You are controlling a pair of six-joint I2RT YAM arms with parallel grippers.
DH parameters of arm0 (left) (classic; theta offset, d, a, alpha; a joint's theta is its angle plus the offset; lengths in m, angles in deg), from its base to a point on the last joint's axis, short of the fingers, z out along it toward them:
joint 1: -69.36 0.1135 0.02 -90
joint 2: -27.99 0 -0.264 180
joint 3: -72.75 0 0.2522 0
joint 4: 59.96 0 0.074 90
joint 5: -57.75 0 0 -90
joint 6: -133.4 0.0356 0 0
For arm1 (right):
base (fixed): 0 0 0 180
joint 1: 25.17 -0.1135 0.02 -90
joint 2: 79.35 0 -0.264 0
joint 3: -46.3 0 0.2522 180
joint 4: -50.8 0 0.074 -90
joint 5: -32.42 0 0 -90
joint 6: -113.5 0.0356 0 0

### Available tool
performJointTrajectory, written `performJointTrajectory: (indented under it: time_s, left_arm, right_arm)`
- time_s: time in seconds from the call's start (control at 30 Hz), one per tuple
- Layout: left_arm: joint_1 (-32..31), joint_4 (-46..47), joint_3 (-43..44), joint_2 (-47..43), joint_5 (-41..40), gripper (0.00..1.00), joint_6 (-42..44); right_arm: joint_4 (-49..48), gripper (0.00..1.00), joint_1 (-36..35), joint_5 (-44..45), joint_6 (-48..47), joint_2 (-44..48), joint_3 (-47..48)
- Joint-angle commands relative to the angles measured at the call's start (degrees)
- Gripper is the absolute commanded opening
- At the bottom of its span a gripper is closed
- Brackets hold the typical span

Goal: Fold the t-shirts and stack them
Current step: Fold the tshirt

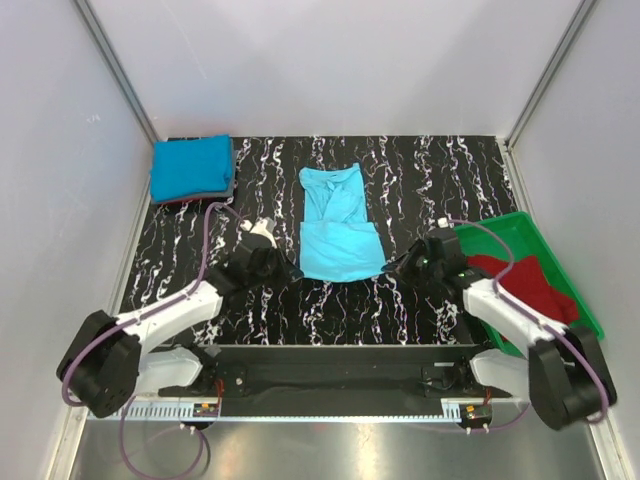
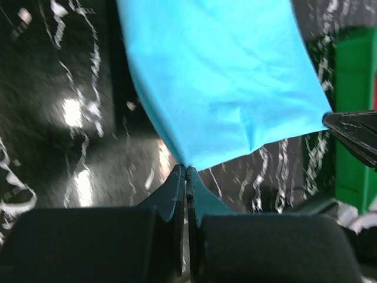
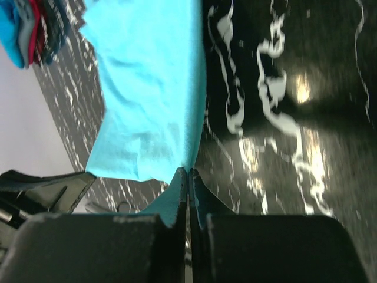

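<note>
We pinch both near hem corners of the light turquoise cloth t-shirt (image 1: 338, 225).
Our left hand (image 1: 297, 270) at seven o'clock and right hand (image 1: 390, 268) at five clench it mid-tabletop (image 1: 420, 180), likely for an even fold.

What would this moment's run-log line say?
left fingers: shut on turquoise t-shirt, near-left corner | right fingers: shut on near-right corner | folded stack: far left

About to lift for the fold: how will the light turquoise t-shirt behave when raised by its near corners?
Probably floppy: the light turquoise t-shirt shows wrinkles between the left claw and right claw, so its middle should sag. Likely light, since thin corner pinches hold it.
</note>
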Motion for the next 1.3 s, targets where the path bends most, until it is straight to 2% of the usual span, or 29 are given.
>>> performJointTrajectory:
  time_s: [0.0,0.2,0.37,0.57,0.7,0.87,1.07,1.27]
  left_arm:
    - [-2.43,-4.49,-2.87,-5.77,-2.25,0.00,-3.14]
    - [-7.00,-9.33,-2.26,-12.54,-5.58,0.00,-5.70]
    - [-6.57,-14.34,5.36,-9.31,-9.02,0.00,-1.49]
    - [0.89,-14.61,16.52,0.27,-6.03,0.00,4.40]
    - [7.30,-14.44,25.93,9.67,-2.80,0.00,8.53]
    - [12.58,-11.72,39.28,22.94,-0.94,0.00,12.84]
    - [16.71,-10.93,55.62,39.02,5.21,0.00,14.16]
    - [19.44,-8.99,69.27,53.70,8.81,0.00,14.52]
  right_arm:
    - [10.51,0.00,-1.50,-0.98,-0.70,10.51,-2.55]
    - [16.59,0.00,-1.85,-0.02,-0.16,19.68,-4.23]
    - [17.56,0.00,-1.85,2.44,-3.23,17.86,3.13]
    - [17.39,0.00,-0.72,6.75,-10.26,4.69,17.88]
    - [16.16,0.00,2.70,3.86,-16.93,-9.18,28.36]
    - [15.98,0.02,6.23,-0.36,-21.25,-21.95,42.84]
    - [15.72,0.04,8.95,-8.69,-22.75,-42.22,58.75]
    - [15.72,0.06,10.18,-11.96,-22.31,-55.86,72.38]
